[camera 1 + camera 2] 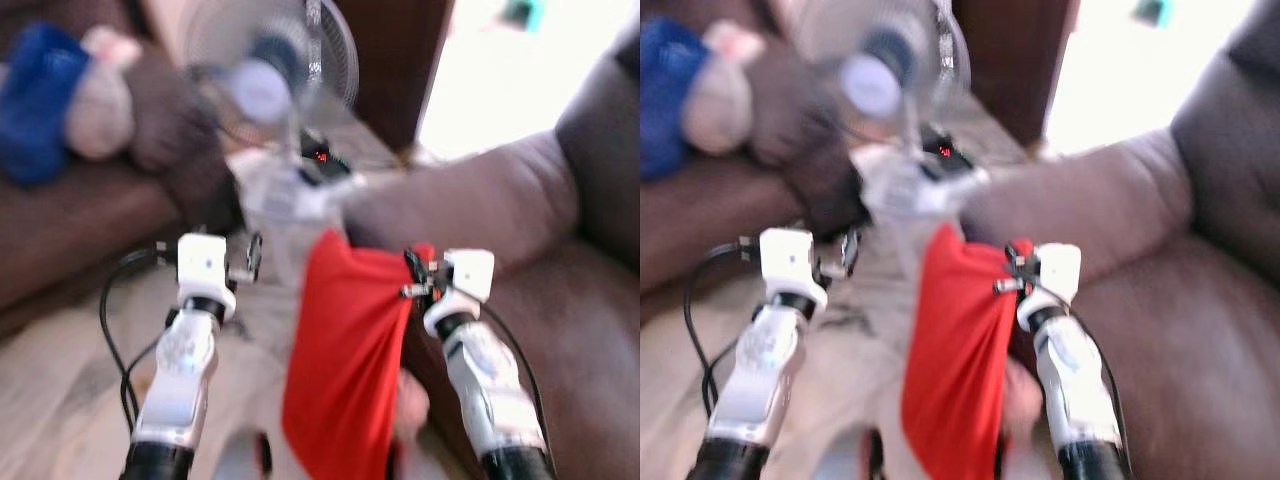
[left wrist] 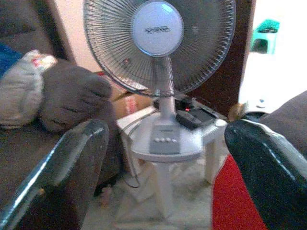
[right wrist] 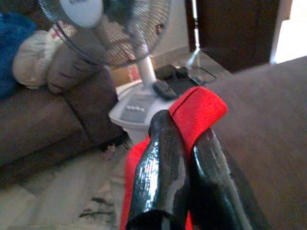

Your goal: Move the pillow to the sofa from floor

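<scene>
1 corner of the red pillow (image 1: pixel 345 360) is pinched between the right gripper's (image 3: pixel 184 143) fingers, so it hangs off the floor beside the brown sofa (image 1: pixel 560 330). The left gripper (image 2: pixel 163 158) is spread wide and empty. With so little cloth caught, a swing could pull it free or brush the table fan (image 2: pixel 160 62).

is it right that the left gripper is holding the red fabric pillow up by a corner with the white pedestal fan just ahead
Not quite: the right gripper holds it, not the left. The right wrist view shows its black fingers pinched on a corner of the red fabric pillow, which hangs down. The left gripper is open with nothing between its fingers. The white pedestal fan does stand just ahead.
</scene>
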Controlling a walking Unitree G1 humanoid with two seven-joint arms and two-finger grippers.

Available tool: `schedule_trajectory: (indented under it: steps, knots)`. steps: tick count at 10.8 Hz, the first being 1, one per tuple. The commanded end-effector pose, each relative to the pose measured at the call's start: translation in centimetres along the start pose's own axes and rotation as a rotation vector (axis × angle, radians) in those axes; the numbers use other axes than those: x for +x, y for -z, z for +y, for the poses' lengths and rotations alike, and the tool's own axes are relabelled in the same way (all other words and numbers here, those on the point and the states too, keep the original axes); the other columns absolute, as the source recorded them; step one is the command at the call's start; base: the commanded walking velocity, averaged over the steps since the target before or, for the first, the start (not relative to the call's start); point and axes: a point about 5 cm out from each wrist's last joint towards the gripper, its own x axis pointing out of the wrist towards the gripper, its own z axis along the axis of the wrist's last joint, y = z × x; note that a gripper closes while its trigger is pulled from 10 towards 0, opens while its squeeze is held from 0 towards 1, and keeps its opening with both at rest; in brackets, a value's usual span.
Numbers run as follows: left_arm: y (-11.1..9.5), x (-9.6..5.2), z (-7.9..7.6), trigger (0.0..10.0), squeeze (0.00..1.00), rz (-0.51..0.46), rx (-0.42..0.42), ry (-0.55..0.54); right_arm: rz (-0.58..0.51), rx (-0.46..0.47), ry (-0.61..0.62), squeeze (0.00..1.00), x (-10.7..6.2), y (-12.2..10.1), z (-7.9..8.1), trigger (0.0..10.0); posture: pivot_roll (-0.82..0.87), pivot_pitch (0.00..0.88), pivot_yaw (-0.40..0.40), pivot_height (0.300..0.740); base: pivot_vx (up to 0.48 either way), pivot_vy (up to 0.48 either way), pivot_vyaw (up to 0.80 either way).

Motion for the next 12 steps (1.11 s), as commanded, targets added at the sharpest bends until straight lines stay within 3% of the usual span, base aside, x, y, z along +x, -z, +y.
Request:
schedule_trajectory:
  steps: [1,10,12]
  knots:
    - [0.0,0.0,0.3,10.0,0.0,0.006,0.008,-0.002,-0.188,-0.028,-0.013,0.0,0.8,-3.9,0.2,10.0,0.04,0.009,-0.011,0.74,0.0,0.0,0.0]
    - [-0.6,0.4,0.4,10.0,0.0,-0.013,0.036,0.012,-0.208,0.007,-0.011,0.0,1.3,-3.9,0.5,10.0,0.06,0.0,0.008,0.74,0.0,0.0,0.0]
    - [-0.6,0.4,0.3,10.0,0.0,-0.015,0.054,0.024,-0.227,0.043,-0.064,0.0,1.5,-4.5,1.3,10.0,0.06,0.0,0.014,0.74,0.0,0.0,0.0]
